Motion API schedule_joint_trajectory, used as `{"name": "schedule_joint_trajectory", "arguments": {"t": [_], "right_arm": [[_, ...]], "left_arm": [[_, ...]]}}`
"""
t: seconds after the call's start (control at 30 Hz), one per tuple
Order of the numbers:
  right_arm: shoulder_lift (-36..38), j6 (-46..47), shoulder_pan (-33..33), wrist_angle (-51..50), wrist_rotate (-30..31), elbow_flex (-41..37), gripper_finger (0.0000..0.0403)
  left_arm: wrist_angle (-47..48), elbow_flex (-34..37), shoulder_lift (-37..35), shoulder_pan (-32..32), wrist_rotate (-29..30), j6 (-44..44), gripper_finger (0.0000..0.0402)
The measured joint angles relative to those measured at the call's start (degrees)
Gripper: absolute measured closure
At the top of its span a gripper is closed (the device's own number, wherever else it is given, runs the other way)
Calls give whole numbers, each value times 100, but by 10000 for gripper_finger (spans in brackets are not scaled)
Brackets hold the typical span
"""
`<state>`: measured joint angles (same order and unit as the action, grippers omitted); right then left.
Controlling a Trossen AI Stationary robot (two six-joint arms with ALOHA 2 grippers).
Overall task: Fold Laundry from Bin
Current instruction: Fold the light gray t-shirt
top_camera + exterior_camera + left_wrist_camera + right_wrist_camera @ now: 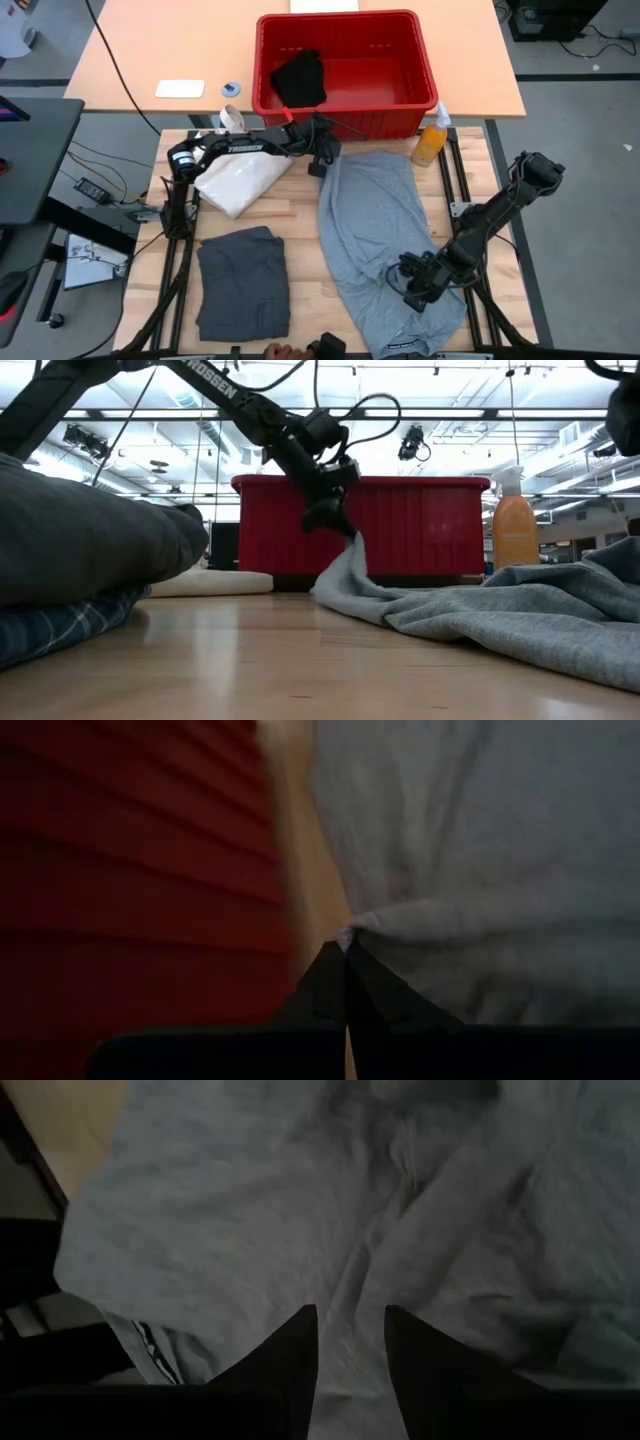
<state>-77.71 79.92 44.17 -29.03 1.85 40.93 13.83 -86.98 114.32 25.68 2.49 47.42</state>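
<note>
High view: left gripper (322,160) reaches across the table's far edge, fingers pinched on the top corner of the light grey soft garment (375,230), which runs from there toward the right gripper (415,290). Right gripper sits low over the garment's near end, fingers a little apart; grip unclear from above. Large red plastic crate (415,70) lies just behind the left gripper, a black piece (300,78) inside. Folded dark charcoal-grey piece (243,280) lies well to the left gripper's near side.

Low view: left gripper (330,510) lifts the grey corner off the wood in front of the crate (430,525). Right gripper out of frame.

Left wrist view: fingertips (345,970) clamped together on a grey fold (470,870); crate wall (130,870) alongside, blurred.

Right wrist view: fingers (295,1350) parted over wrinkled grey cloth (250,1220), nothing clearly between them.
</note>
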Motion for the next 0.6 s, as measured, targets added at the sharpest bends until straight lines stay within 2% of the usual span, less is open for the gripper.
{"name": "schedule_joint_trajectory", "arguments": {"t": [0.37,0.6], "right_arm": [[0,418,235,72,-209,0,277],[0,995,235,271,139,0,277]], "left_arm": [[-28,4,92,115,229,-233,401],[-30,4,92,91,20,-276,400]]}}
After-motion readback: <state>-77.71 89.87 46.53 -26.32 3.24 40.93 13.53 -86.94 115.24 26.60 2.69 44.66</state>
